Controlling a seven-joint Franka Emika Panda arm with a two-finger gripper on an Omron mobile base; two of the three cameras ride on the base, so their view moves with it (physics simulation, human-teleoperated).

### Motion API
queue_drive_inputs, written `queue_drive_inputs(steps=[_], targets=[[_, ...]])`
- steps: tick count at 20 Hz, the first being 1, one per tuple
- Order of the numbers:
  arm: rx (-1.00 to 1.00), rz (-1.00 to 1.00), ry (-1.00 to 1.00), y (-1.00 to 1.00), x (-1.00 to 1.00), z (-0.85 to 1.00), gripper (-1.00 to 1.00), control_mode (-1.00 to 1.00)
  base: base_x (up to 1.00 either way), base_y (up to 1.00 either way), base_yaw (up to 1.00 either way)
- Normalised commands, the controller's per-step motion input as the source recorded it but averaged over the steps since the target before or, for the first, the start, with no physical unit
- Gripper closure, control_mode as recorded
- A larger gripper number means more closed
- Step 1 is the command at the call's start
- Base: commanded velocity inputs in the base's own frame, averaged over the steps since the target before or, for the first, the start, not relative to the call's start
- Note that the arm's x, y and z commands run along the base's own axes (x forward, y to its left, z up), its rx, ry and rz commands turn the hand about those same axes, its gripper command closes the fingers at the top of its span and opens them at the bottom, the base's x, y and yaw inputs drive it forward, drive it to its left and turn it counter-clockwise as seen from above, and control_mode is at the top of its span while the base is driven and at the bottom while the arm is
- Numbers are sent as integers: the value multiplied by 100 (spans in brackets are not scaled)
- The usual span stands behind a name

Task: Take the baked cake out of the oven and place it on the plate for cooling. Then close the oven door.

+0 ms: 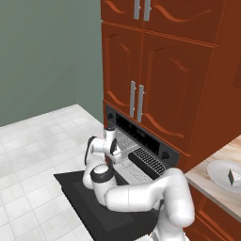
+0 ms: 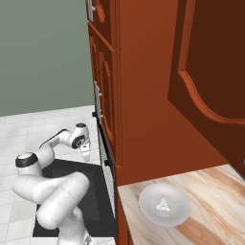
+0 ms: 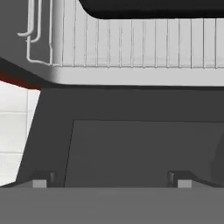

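The baked cake [image 1: 232,177] [image 2: 163,206], a tiny wedge, lies on the white plate [image 1: 217,170] [image 2: 178,201] on the wooden counter to the right of the oven [image 1: 141,134]. The oven door [image 1: 77,195] [image 2: 98,194] [image 3: 131,148] is swung down flat, window facing up. My gripper [image 1: 113,157] [image 2: 86,154] [image 3: 111,183] hangs open just above the door's hinge edge, at the left of the oven mouth, with nothing between its fingers. The wire rack [image 3: 131,43] lies right ahead of it.
A flat black tray [image 1: 147,162] [image 3: 153,6] rests on the wire rack inside the oven. Red-brown cabinet doors with silver handles [image 1: 136,100] stand above the oven. White tiled floor [image 1: 33,150] spreads to the left of the door.
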Motion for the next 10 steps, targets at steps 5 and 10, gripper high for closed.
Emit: queue_drive_inputs(steps=[5, 10], targets=[[0, 7, 0, 31, -57, -3, -100, -100, 0, 0, 0], [0, 6, 0, 28, -64, -4, -100, -100, 0, 0, 0]])
